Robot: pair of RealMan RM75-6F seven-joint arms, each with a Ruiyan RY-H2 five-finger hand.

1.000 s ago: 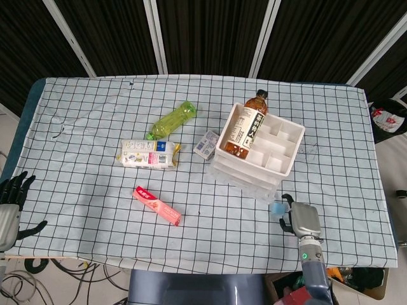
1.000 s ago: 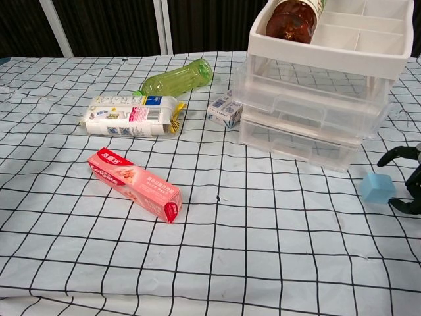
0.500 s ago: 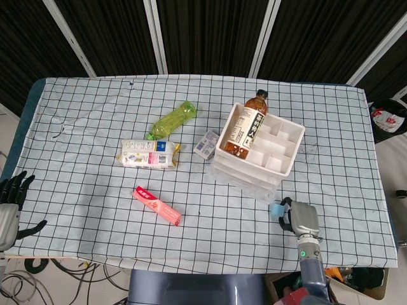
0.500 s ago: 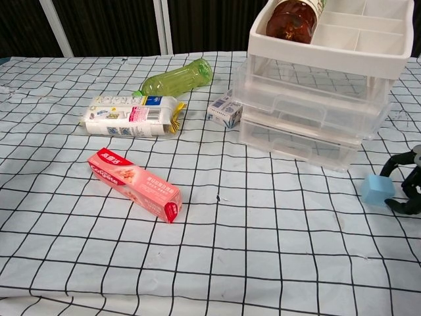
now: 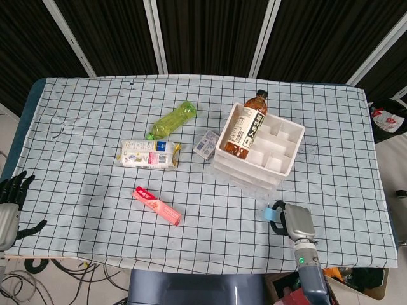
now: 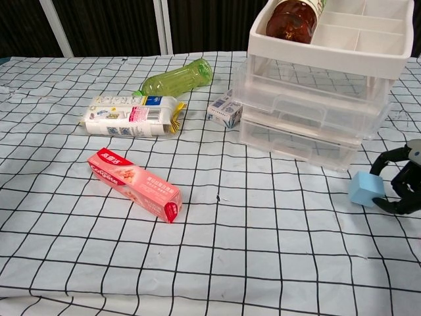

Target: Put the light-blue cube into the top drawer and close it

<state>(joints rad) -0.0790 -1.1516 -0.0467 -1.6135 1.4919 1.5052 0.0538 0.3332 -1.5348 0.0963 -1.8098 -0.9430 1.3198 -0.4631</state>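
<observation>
The light-blue cube (image 6: 366, 189) sits tilted just above the checked cloth, in front of the clear drawer unit (image 6: 309, 125) and to its right. My right hand (image 6: 402, 178) pinches it, with one dark finger over the cube and one under it. From above, the cube (image 5: 272, 214) pokes out to the left of the right hand (image 5: 294, 221), below the drawer unit (image 5: 245, 173). The top drawer (image 6: 299, 97) looks pulled out a little. At the table's lower left edge my left hand (image 5: 10, 204) rests with its fingers apart, holding nothing.
A white divided tray (image 5: 280, 145) tops the drawer unit and holds a tea bottle (image 5: 247, 126). A small box (image 5: 206, 144) lies left of the unit. Further left are a green bottle (image 5: 173, 119), a white packet (image 5: 148, 154) and a pink toothpaste box (image 5: 156, 205).
My right hand has closed in on the cube and shifted left with it. The cube now sits tilted. The left hand has not moved.
</observation>
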